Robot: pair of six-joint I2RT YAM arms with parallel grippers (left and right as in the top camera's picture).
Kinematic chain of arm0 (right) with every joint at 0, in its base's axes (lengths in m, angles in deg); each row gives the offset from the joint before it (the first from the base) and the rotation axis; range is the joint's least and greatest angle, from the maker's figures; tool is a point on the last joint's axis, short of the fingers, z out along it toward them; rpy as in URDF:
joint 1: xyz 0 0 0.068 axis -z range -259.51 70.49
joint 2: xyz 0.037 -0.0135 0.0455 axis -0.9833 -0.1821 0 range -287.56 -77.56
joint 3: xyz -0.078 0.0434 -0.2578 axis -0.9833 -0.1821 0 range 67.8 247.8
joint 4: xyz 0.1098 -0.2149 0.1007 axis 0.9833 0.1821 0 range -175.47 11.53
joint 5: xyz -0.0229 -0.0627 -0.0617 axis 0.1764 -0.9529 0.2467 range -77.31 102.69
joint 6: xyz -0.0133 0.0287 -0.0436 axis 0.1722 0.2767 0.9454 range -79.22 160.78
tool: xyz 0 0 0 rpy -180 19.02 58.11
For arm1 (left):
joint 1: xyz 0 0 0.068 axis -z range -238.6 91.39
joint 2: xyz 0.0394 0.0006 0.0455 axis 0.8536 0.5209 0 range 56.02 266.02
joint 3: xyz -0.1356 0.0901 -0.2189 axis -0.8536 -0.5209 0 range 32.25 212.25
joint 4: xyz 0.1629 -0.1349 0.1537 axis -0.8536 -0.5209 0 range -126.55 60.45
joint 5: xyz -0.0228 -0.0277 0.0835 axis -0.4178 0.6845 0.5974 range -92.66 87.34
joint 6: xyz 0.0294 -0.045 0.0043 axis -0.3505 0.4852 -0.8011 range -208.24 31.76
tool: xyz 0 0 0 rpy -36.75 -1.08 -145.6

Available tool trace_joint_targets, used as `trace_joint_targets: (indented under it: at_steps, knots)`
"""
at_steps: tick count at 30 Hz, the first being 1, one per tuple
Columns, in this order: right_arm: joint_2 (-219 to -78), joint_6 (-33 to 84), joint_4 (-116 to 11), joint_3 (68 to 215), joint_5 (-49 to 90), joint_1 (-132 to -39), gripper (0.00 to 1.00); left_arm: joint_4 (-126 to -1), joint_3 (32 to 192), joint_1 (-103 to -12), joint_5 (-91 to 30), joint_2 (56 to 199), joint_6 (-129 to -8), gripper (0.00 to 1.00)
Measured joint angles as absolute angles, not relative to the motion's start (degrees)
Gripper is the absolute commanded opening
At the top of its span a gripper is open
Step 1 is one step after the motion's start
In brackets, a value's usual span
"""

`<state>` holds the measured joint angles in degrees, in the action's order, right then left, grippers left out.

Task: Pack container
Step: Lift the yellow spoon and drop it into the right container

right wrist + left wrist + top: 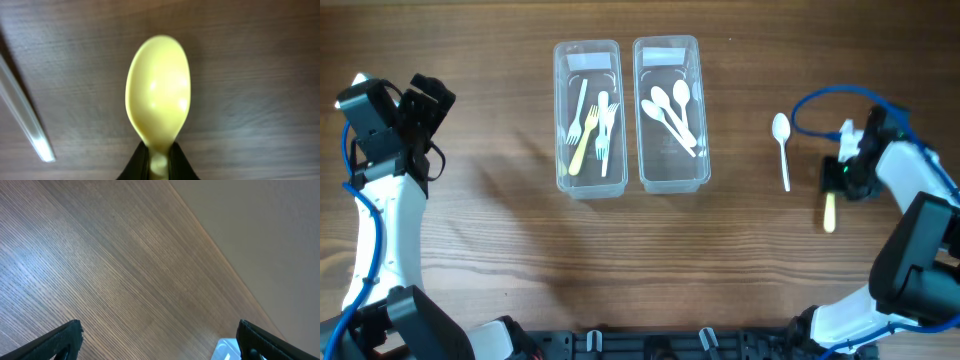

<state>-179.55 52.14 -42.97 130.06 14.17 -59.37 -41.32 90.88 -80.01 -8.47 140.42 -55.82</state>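
right tool (159,161) clamps yellow spoon (159,100) at neck | we judge it light, stiff, slippery | left tool (160,332) wide, empty

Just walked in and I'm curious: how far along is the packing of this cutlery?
Done: forks lie in the left container, white spoons in the right container. In hand: the right gripper is shut on a yellow spoon. Left: that spoon and the loose white spoon on the table, both unpacked. The left gripper is open, empty.
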Motion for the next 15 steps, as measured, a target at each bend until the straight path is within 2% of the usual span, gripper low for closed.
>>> trace_joint_targets:
  at_steps: [3,7,12,13,15]
  knots:
    - [-179.84,51.68,-35.71,145.23,14.45,-60.31,0.04,-41.32,90.88,-80.01,-8.47,140.42,-55.8,1.0]
    - [-179.81,51.06,-33.27,160.64,18.65,-65.53,0.04,-41.34,90.88,-80.01,-8.49,140.42,-55.8,1.0]
    - [-179.79,47.39,-39.28,164.31,25.42,-76.64,0.04,-41.34,90.88,-80.01,-8.49,140.42,-55.8,1.0]
    - [-179.81,46.28,-42.91,164.29,27.74,-83.43,0.04,-41.34,90.88,-80.01,-8.49,140.42,-55.8,1.0]
    - [-179.92,45.45,-45.73,164.29,28.57,-88.48,0.04,-41.3,90.88,-80.01,-8.49,140.42,-55.82,1.0]
